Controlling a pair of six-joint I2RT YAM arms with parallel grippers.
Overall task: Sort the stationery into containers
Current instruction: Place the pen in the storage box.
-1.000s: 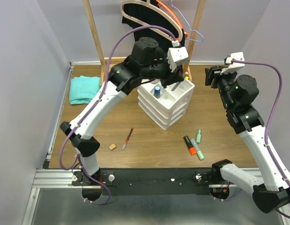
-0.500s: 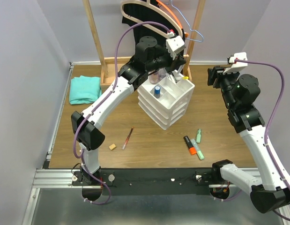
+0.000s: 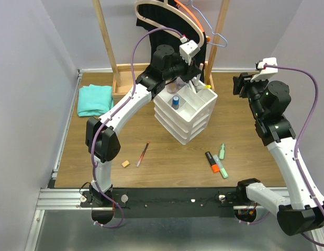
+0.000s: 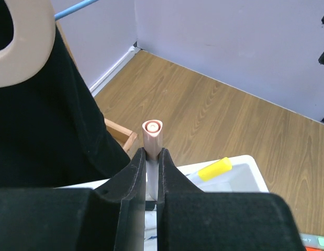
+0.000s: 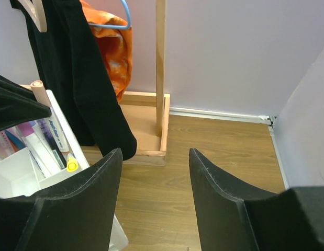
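The pen has its lower end down in the tray at the far side of the organiser; it stands almost straight up, with its round pinkish end on top. The left gripper is clamped tight on the pen, high on its body; the pen's bottom end is hidden behind the fingers, so I cannot tell which box of the tray it is in.

The organiser sits near the middle of the table, a bit toward the far edge; a yellow marker and a blue-capped tube are already in its tray.

What could go wrong, I think:
- The pen is close to the tray's far side; if it is let go there, it may fall behind the organiser, down by the wooden rack.
- The pen may hit a wall between the boxes and tip out.
- The black cloth hangs just beside the left gripper; the arm may catch on it.

The right gripper is up near the far right corner; its jaws are apart and hold nothing.

Near the table's near edge lie a thin pen, an eraser, an orange highlighter and a green highlighter; they are not yet sorted.
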